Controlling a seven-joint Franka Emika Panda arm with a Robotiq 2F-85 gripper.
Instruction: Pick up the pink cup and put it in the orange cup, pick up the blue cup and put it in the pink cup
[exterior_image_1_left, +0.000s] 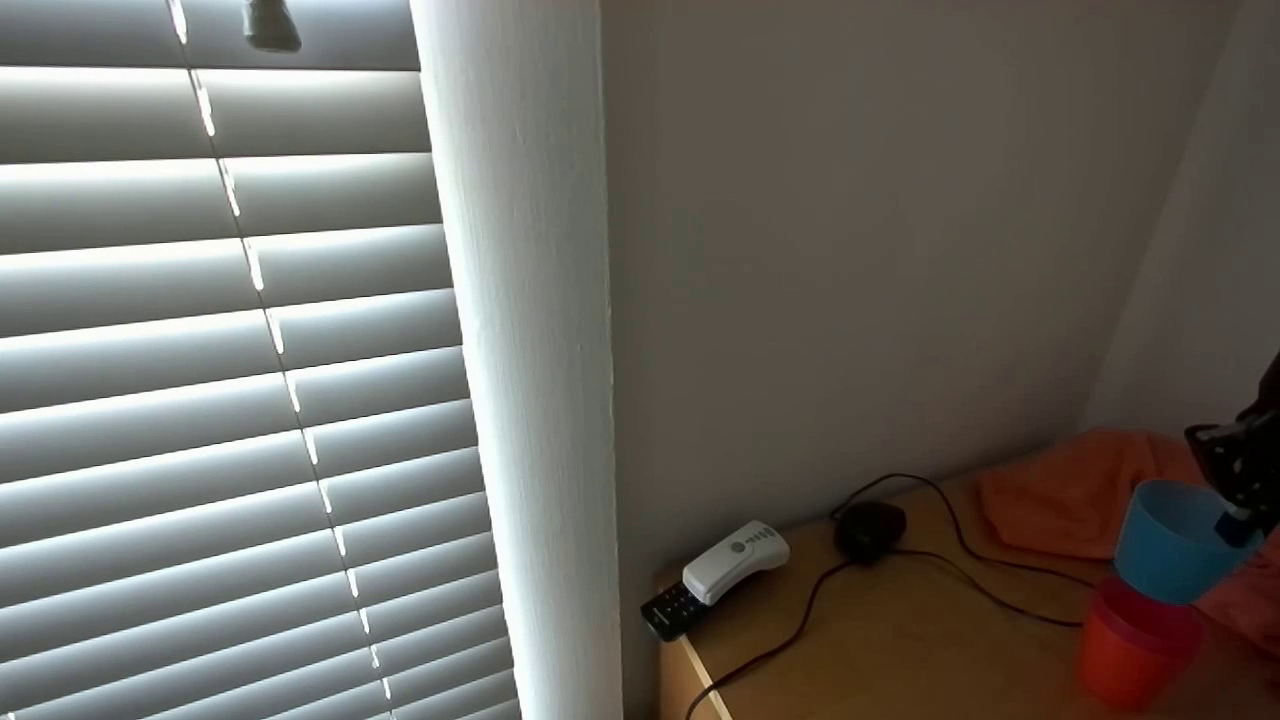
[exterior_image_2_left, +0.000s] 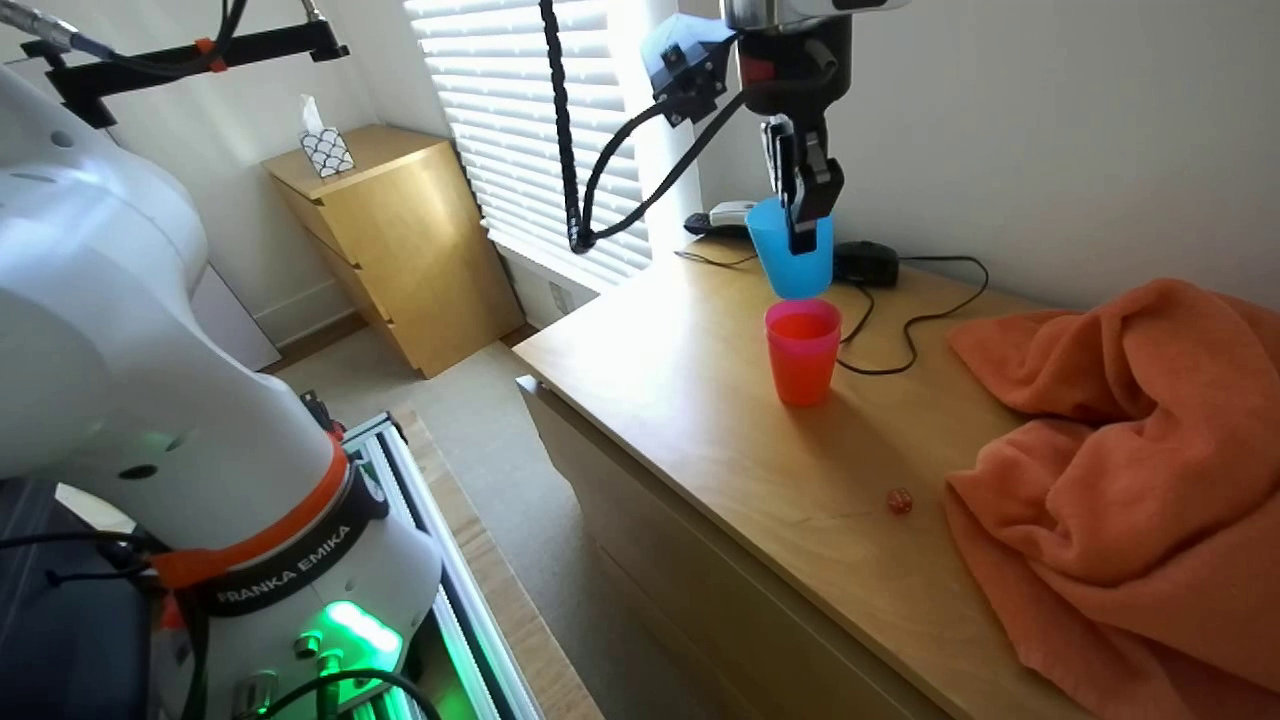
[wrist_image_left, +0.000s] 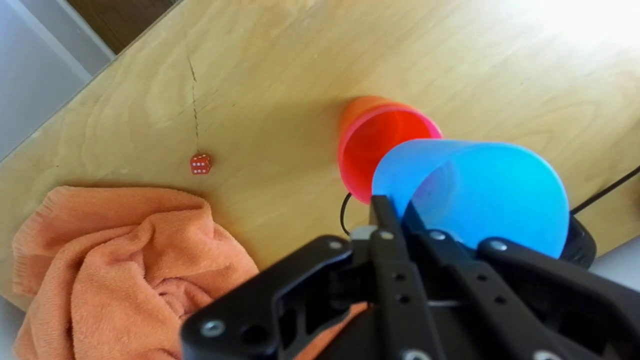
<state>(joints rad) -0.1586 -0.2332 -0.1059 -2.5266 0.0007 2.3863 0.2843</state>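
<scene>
jaws pinch blue cup; towel, die lie nearby.

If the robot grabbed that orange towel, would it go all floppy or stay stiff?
The orange towel would probably go floppy and droop, since it lies in loose, rumpled folds. It likely isn't slippery, because its surface looks fuzzy. Pushed, it might bunch up rather than roll, as it sprawls in a heap.

robot arm, black band reading FRANKA EMIKA
</scene>
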